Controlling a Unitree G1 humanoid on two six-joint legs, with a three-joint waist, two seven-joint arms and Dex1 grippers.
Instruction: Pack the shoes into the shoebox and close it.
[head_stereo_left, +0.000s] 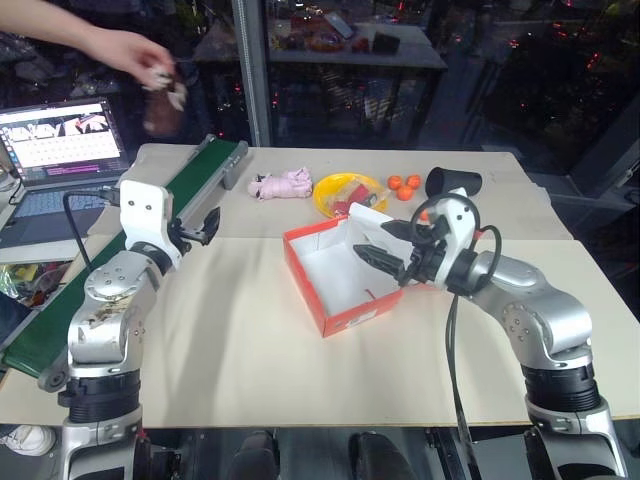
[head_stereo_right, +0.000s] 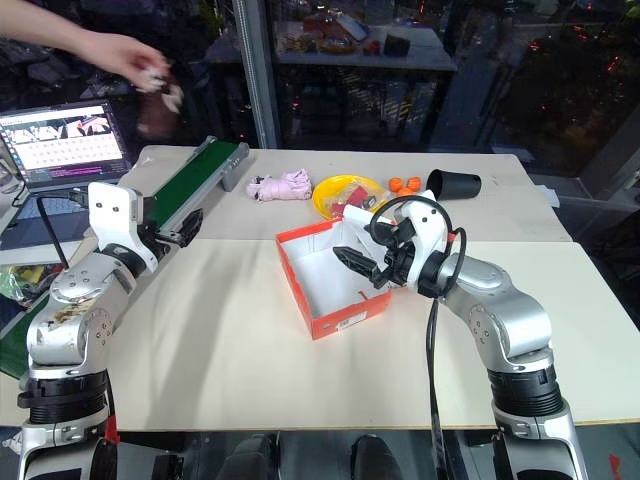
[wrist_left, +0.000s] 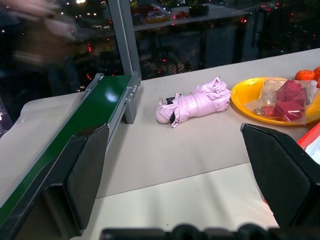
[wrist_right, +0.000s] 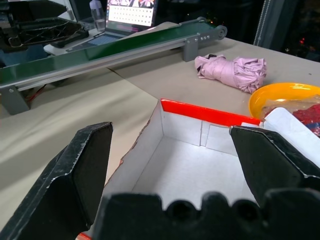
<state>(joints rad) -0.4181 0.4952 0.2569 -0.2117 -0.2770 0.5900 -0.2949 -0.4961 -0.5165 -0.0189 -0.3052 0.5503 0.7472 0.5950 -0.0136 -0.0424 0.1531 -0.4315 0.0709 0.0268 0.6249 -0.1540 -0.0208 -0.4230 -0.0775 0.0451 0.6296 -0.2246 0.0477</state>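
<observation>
A blurred brown shoe dangles from a person's hand (head_stereo_left: 125, 50); both jaws released, shoebox (head_stereo_left: 343, 272) empty.

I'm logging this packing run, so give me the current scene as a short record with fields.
box: red-orange cardboard shoebox, open, white inside, nothing in it
shoes: a dark brown shoe held by a person's hand above the green conveyor belt
left gripper: fingers open, beside the belt
right gripper: fingers open, over the box
behind box: pink cloth bundle, yellow bowl
</observation>
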